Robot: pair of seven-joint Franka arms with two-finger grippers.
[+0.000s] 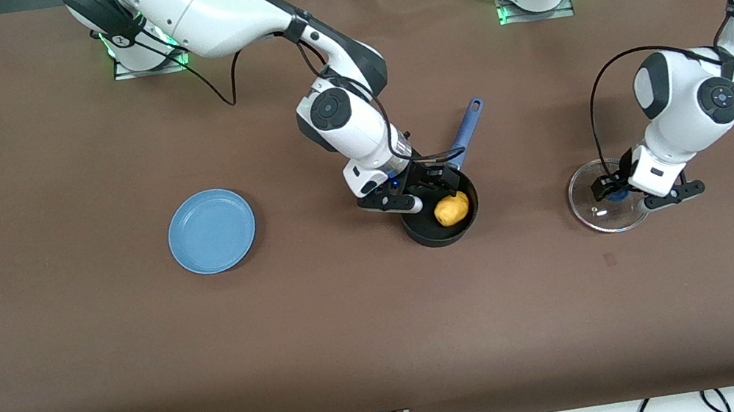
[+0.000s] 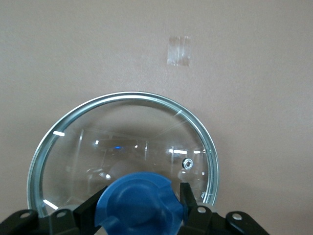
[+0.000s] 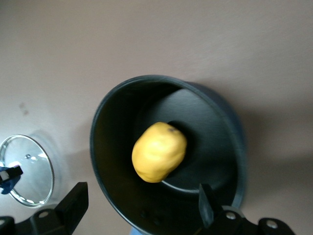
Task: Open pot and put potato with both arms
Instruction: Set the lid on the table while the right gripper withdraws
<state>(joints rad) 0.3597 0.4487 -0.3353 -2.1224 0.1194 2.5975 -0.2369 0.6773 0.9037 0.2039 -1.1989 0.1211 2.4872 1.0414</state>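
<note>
Brown table [image 1: 62, 346] | pot [image 1: 439, 212] open, potato [image 1: 451, 209] inside | right gripper [image 1: 421, 193] over pot — fingers apart | left gripper [image 1: 614, 191] clamped on lid [image 1: 599, 212] knob — lid just above table | task near done

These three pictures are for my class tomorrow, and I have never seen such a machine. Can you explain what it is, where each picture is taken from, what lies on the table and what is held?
Two white robot arms stand at a brown table. The wide picture looks down from across the table; the other two come from cameras on the arms' wrists.

On the table are a blue plate and a black pot with a blue handle; its glass lid is held just above the table by the left arm.

The left tool is shut on the lid's blue knob; the left wrist picture shows this close up. The right tool is over the pot, open and holding nothing. The potato lies inside the pot, as the right wrist picture shows.
</note>
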